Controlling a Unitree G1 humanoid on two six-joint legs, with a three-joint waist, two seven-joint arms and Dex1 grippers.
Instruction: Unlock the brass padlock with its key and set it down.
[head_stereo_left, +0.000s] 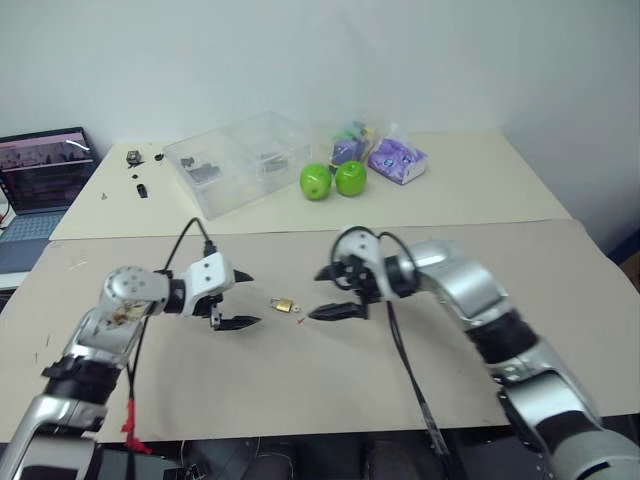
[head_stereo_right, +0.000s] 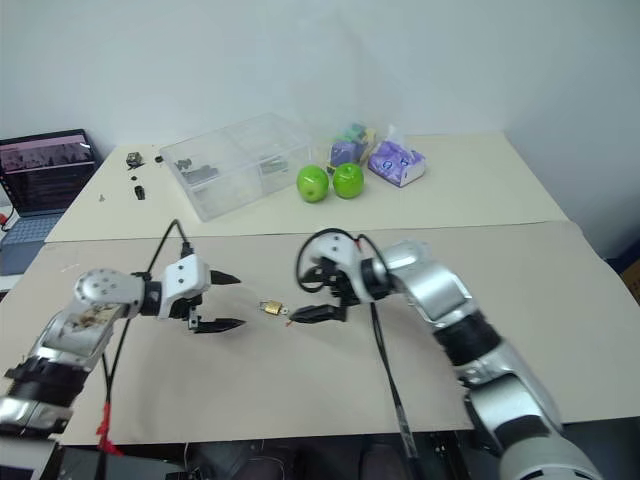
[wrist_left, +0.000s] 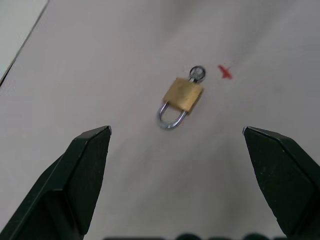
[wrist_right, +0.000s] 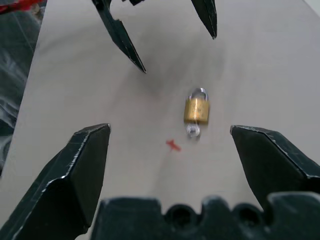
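Lying flat on the tabletop (head_stereo_left: 300, 380), the brass padlock (head_stereo_left: 284, 305) sits between the two grippers in the left eye view, key already in its keyhole. Left gripper (head_stereo_left: 243, 299) at its 9 o'clock, fingers spread wide, holding nothing. Right gripper (head_stereo_left: 322, 293) at its 3 o'clock, also wide open and empty. Neither touches the lock. Far back at 12 o'clock: clear plastic box (head_stereo_left: 240, 160), two green apples (head_stereo_left: 333, 180), purple packet (head_stereo_left: 398, 160); laptop (head_stereo_left: 42, 170) at 10 o'clock. All well apart from the work spot.

Right eye view: same layout, padlock just beside the right gripper's lower fingertip, small red mark near it.

Left wrist view: padlock centred between the black fingers (wrist_left: 80, 175), shackle toward the camera, round key (wrist_left: 197, 73) head at the far end, red mark (wrist_left: 225, 72) just beside the key.

Right wrist view: key end faces this gripper, shackle points away toward the left gripper's tips.

Judgement: step in hand is the approach. Best split looks like left gripper pinning the body across its flat sides, right gripper pinching the key head and twisting. Tiny lock, so close slowly and centred or it may skid. Plenty of bare tabletop all round; front edge at 6 o'clock is nearest, keep the lock away from it.
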